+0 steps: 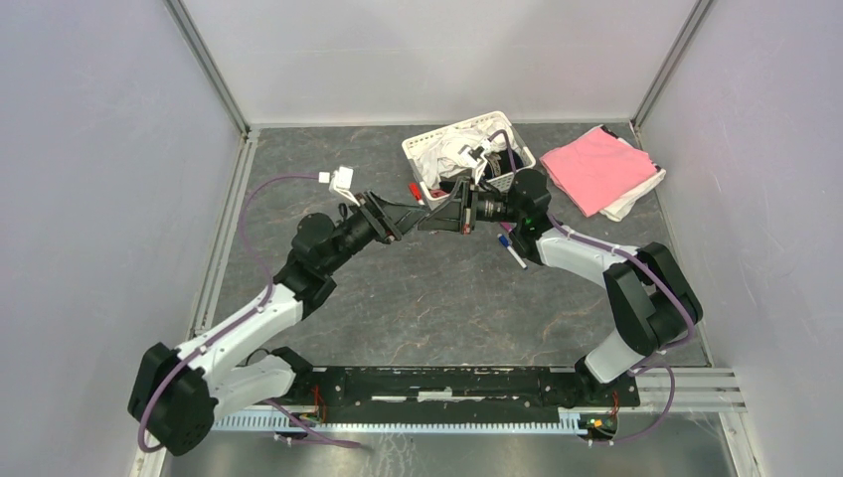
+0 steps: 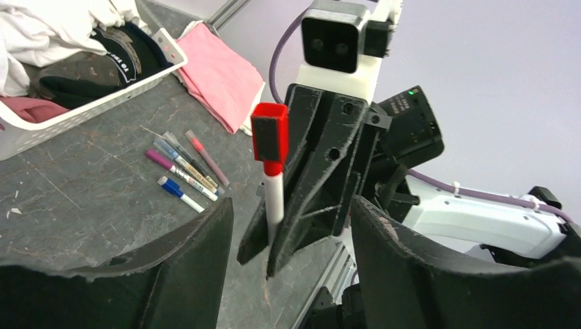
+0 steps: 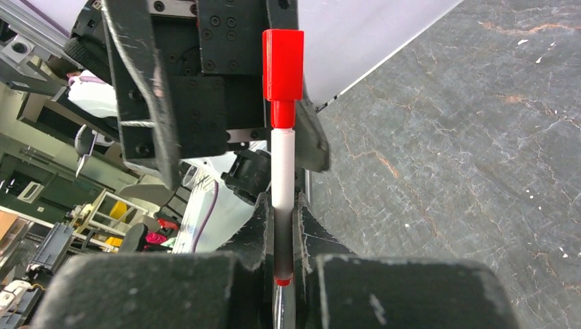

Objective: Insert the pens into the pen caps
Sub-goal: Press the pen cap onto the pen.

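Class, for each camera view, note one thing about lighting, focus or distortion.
Top external: even, soft light, no hard shadows. Left wrist: red-capped pen sharp; left tool fingers dark, little detail. Right wrist: left tool dark against a bright wall; table texture crisp.

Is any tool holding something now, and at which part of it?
The right tool holds the white pen by its barrel end, opposite the red cap. The left tool is open and holds nothing.
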### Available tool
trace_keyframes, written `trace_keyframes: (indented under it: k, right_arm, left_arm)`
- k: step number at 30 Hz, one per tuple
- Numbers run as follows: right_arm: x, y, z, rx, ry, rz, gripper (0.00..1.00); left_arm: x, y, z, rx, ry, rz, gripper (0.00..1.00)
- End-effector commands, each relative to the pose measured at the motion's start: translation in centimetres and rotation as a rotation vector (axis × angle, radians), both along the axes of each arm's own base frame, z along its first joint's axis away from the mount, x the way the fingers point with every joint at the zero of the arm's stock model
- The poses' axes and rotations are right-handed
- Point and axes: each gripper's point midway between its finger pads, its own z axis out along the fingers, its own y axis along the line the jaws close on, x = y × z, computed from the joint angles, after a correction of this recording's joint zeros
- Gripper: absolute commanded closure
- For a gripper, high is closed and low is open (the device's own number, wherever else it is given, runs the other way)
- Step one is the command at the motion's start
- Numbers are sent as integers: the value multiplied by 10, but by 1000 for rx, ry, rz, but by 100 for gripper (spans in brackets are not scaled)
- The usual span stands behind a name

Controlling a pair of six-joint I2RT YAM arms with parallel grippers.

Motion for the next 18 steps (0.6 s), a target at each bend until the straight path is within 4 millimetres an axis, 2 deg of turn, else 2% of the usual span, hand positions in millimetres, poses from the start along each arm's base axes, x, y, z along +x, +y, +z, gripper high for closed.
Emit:
trace_keyframes:
  k: [1, 6, 15, 18]
  right_arm:
    - [-9, -3, 32, 65, -119, 28, 100]
    - [-15, -5, 34, 67, -136, 64, 100]
    - [-28, -7, 43, 88, -179, 109, 100]
    - [-29, -8, 44, 89, -180, 111, 100]
  left_arm:
    - [-7, 17, 23, 30, -79, 62, 27]
    - [1, 33, 35, 88, -69, 159, 15]
    - [13, 14, 53, 67, -75, 95, 14]
    - [16, 12, 58, 56, -82, 95, 20]
